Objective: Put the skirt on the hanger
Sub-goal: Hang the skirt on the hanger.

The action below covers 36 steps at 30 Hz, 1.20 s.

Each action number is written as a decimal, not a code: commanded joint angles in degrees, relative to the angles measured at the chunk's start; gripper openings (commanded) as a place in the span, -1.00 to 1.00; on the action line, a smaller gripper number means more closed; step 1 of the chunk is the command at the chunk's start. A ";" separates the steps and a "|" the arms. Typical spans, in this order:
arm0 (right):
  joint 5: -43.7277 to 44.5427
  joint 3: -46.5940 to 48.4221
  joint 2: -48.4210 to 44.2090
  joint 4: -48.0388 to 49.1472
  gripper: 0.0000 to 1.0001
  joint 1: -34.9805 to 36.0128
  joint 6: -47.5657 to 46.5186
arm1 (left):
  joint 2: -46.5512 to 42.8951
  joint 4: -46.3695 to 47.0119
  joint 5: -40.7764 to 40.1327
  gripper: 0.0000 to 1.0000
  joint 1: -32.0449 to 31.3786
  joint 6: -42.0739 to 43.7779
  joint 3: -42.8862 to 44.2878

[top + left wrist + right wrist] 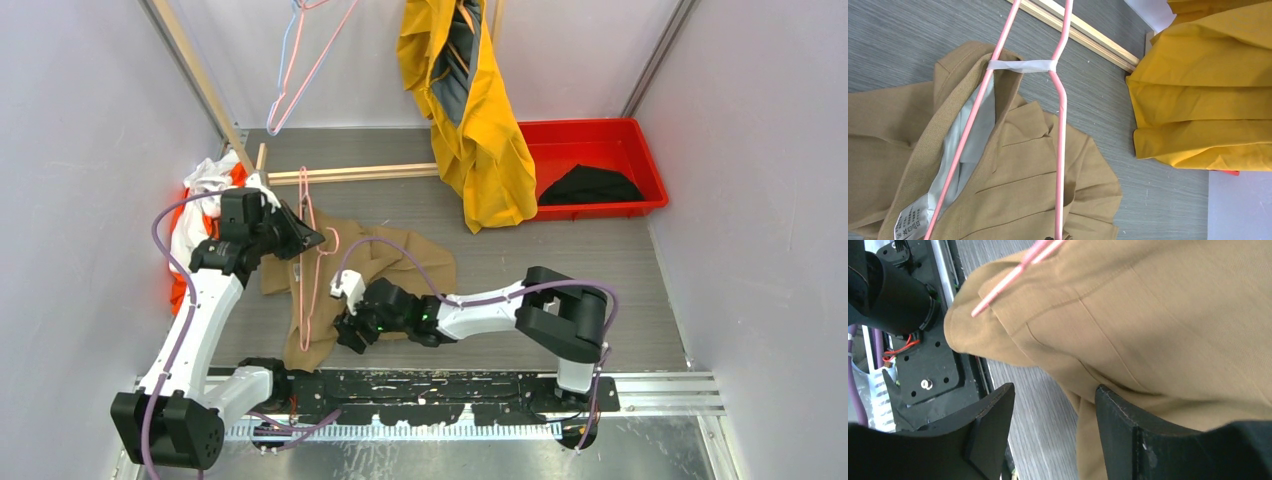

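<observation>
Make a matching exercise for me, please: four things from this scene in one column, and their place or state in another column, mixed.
1 skirt
2 red bin
3 yellow garment
4 right gripper

a hangs at the back
b open, at the skirt's edge
c holds a black cloth
d lies on the table, pink hanger across it

Pairs: 1-d, 2-c, 3-a, 4-b
</observation>
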 commanded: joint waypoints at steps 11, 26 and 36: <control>4.37 11.47 7.96 2.63 0.33 3.78 -5.61 | -0.39 3.39 3.30 -1.00 2.22 1.16 1.27; 4.25 12.26 11.33 1.57 -0.72 2.80 -4.93 | -0.32 3.55 3.80 -1.00 3.03 1.08 1.29; -5.97 0.71 -1.88 -5.09 -0.86 -2.13 -5.09 | -0.98 8.64 2.03 -1.00 3.18 -6.20 -1.80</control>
